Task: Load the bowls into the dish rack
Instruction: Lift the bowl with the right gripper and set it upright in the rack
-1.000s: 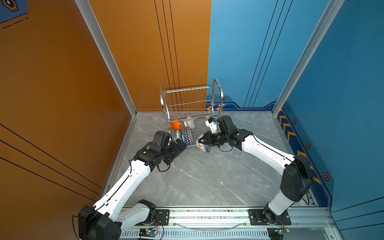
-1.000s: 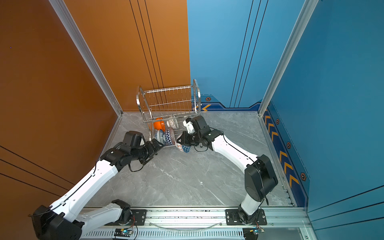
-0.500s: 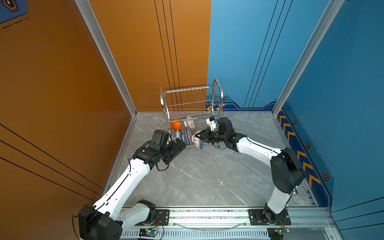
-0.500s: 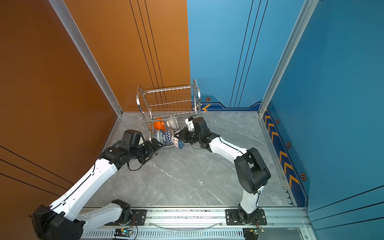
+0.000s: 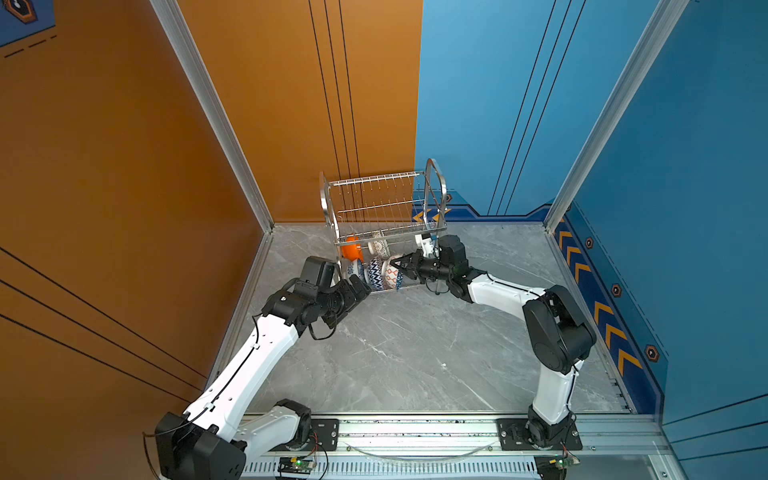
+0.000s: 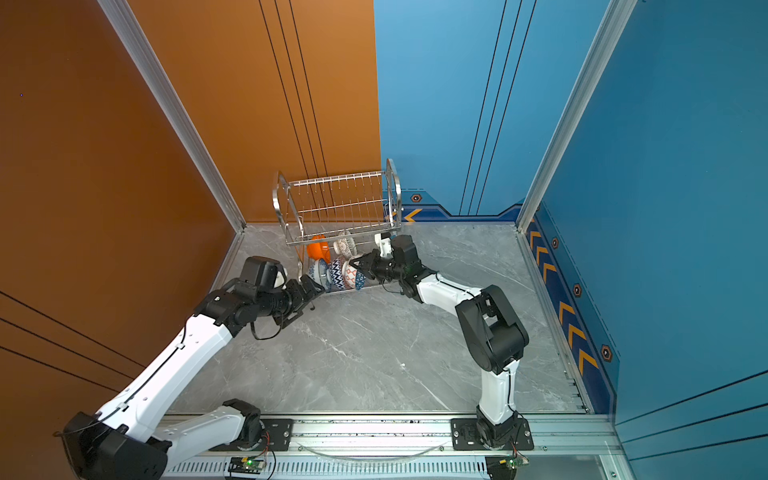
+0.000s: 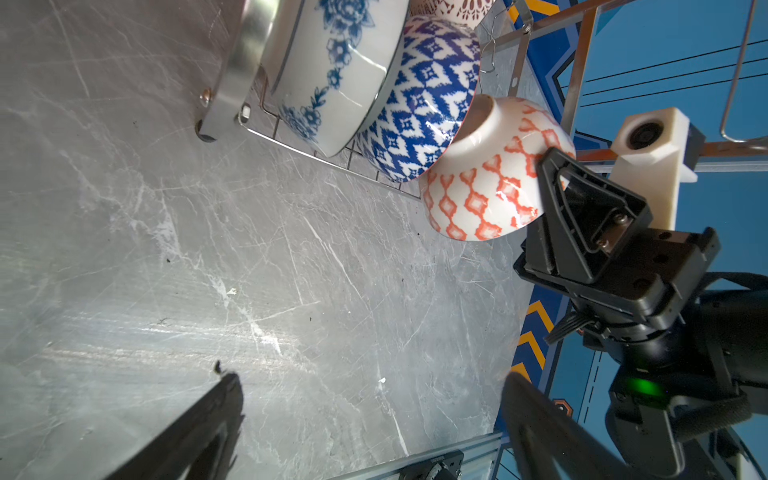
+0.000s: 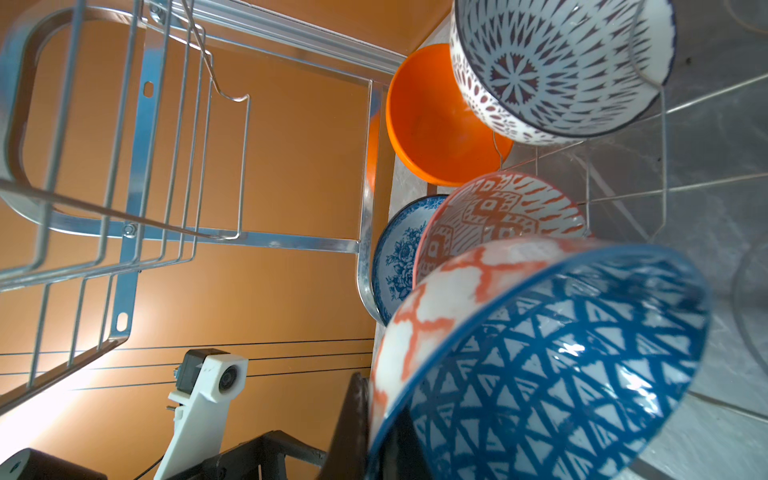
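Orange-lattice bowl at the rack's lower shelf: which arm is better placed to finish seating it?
Right. The right gripper is shut on the orange-lattice bowl, at the dish rack beside the blue diamond bowl. The left gripper is open and empty, near the rack's corner.

Bright, even light; glare streaks the floor (image 7: pixel 158 349), and the nearest bowl (image 8: pixel 540 353) looks blurred.

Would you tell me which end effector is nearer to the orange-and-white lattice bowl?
Right. The right end effector is shut on the orange-and-white lattice bowl; the left end effector hangs open before the dish rack, clear of that bowl.
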Motion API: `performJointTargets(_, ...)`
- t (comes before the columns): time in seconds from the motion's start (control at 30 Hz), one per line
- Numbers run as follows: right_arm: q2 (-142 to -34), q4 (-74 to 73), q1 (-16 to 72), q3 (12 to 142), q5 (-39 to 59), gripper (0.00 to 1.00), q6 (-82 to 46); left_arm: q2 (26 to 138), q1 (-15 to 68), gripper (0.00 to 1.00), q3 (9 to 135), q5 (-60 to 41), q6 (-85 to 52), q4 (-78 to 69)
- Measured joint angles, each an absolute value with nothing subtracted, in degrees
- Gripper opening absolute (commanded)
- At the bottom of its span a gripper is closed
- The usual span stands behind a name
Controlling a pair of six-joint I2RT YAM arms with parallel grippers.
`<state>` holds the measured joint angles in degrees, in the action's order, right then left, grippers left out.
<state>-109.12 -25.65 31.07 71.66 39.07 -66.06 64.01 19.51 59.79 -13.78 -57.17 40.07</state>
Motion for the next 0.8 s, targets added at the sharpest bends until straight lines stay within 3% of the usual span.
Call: performJointTargets(0.8,-117.14,-25.58,30.24,77.47,39.68,0.0,-64.31,61.28,16.14,0.98,59.79,-14.22,-56.49,43.75)
